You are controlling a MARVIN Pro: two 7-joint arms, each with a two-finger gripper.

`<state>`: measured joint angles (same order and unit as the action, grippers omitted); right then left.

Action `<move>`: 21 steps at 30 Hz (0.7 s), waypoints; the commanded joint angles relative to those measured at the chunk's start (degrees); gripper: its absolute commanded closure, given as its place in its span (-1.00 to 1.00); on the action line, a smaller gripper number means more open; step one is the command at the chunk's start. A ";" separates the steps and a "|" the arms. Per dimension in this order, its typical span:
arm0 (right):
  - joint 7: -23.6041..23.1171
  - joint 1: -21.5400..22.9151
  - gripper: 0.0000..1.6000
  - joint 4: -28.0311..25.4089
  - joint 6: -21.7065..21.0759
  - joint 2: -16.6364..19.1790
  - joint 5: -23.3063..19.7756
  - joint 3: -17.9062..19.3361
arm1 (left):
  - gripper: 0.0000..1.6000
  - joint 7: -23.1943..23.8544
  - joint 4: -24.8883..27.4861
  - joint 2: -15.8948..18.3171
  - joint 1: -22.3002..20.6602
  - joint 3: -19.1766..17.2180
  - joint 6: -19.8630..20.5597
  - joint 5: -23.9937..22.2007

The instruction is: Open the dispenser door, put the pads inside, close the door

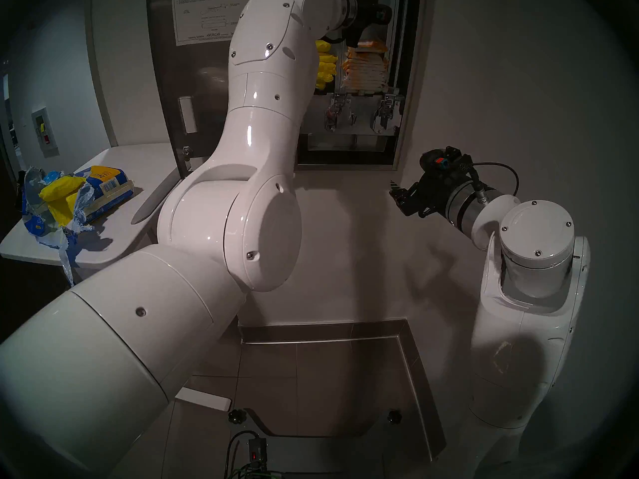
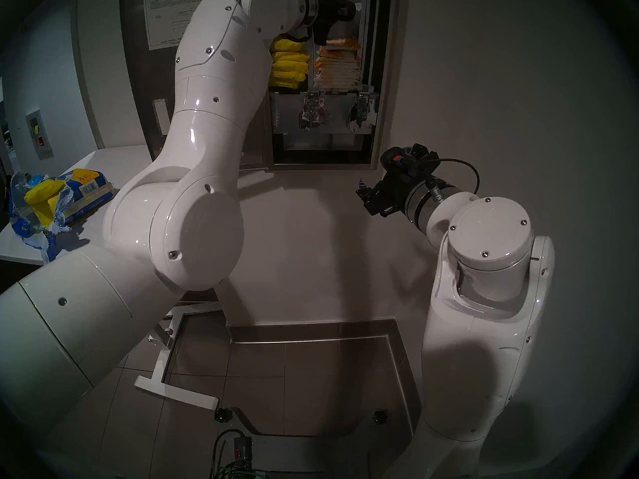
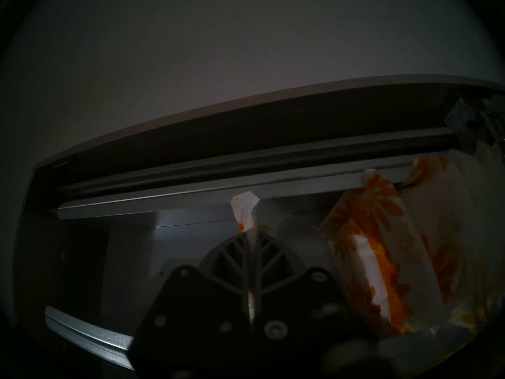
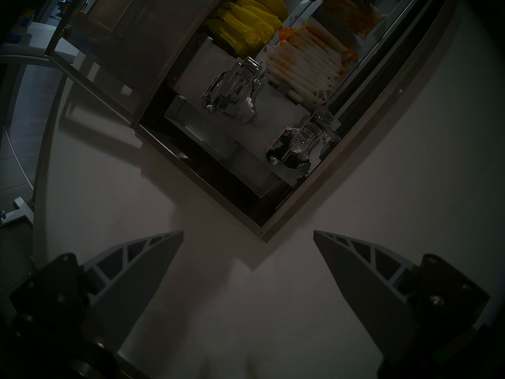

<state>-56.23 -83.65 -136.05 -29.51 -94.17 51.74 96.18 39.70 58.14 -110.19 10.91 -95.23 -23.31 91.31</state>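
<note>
Pads [image 1: 364, 72]: stack sits in the cabinet's right-hand column, just under and a bit to the side of my left gripper [image 3: 250, 233]. Through my left wrist cam they lie off to the right of my fingers, flat packets stacked, long axis running across the column. My left gripper is clamped tight on one pad [image 3: 244, 209]; its flowered wrapper edge pokes out past my fingertips, w/ a sliver of white showing between the fingers lower down. So the held pad is up at the top of the column, above the stack; I judge the next move is down onto it.

My right gripper [image 4: 248, 236] is spread wide, holding nothing, well below and to the right of the cabinet. Left is clearly the nearer arm.

Dispenser door [image 1: 193, 87] is swung open, off to my left hand's left, instr. sheet facing out.
</note>
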 commanded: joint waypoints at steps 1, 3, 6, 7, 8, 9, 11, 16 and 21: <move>0.57 1.08 -1.00 -1.70 -0.18 -0.04 0.00 -0.07 | 1.00 2.10 3.40 -1.50 -3.14 -0.45 1.12 -0.85; 0.59 1.08 -1.00 -1.72 -0.21 -0.03 0.00 -0.08 | 1.00 3.28 3.54 -1.68 -3.12 -0.29 1.22 -0.73; 0.62 1.07 -1.00 -1.75 -0.25 -0.05 0.02 -0.10 | 1.00 4.87 2.97 -1.56 -3.22 -0.05 1.55 -0.28; 0.64 1.07 -1.00 -1.76 -0.29 -0.02 0.01 -0.12 | 1.00 5.65 2.54 -1.37 -3.36 0.05 1.71 0.01; 0.65 1.07 -1.00 -1.77 -0.30 -0.02 0.02 -0.12 | 1.00 5.97 2.23 -1.28 -3.40 0.03 1.83 0.11; 0.67 1.06 -1.00 -1.78 -0.32 -0.02 0.02 -0.13 | 1.00 6.45 1.71 -1.00 -3.50 0.20 1.87 0.42; 0.68 1.06 -1.00 -1.79 -0.35 -0.03 0.04 -0.14 | 1.00 7.09 0.79 -0.54 -3.63 0.34 2.10 0.85; 0.70 1.06 -1.00 -1.80 -0.39 -0.03 0.05 -0.16 | 1.00 7.19 -1.47 0.71 -3.64 0.41 2.18 1.64; 0.67 1.06 -1.00 -1.78 -0.38 -0.03 0.05 -0.15 | 1.00 6.59 -2.80 1.12 -3.59 0.26 2.40 1.90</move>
<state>-56.16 -83.65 -136.12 -29.77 -94.17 51.75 96.15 47.98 55.51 -110.17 10.62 -94.67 -21.27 92.93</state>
